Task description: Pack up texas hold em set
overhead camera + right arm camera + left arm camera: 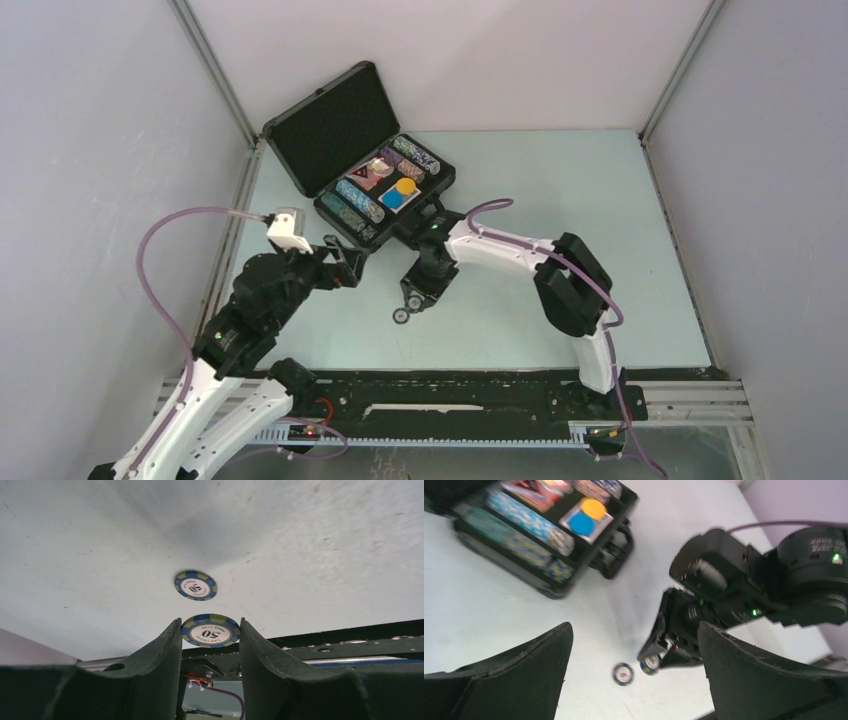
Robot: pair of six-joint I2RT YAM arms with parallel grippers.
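- The left tool [345, 265], lower left of centre in the top view, has its jaws spread as wide as they go and holds nothing. It is aimed at the middle of the worktop [560, 200], and I judge it is reaching in to take the chip from the other arm.
- The briefcase [330, 125] sits at the upper left of centre in the top view. Its lid is tipped back toward the rear wall, so the foam tray faces up for loading.
- Patterned chip rows [358, 200] lie on their sides in the tray's long slots. An orange disc [405, 186] and a blue disc [394, 199] lie side by side in a square compartment.
- A loose chip [195, 585] marked 50 lies flat on the worktop just below centre in the top view. It is near the right tool and well apart from the briefcase, so it is not yet packed.
- The right tool [412, 300], just right of that chip, points down at the worktop. Its jaws are about half closed on the held chip [210, 630], pinched by its rim at the fingertips.
- A rim pinch probably suits slotting the chip on edge into a row.
- The pickup looks done. Handing the chip over to the left tool comes next, and the thin grip could slip on the way.
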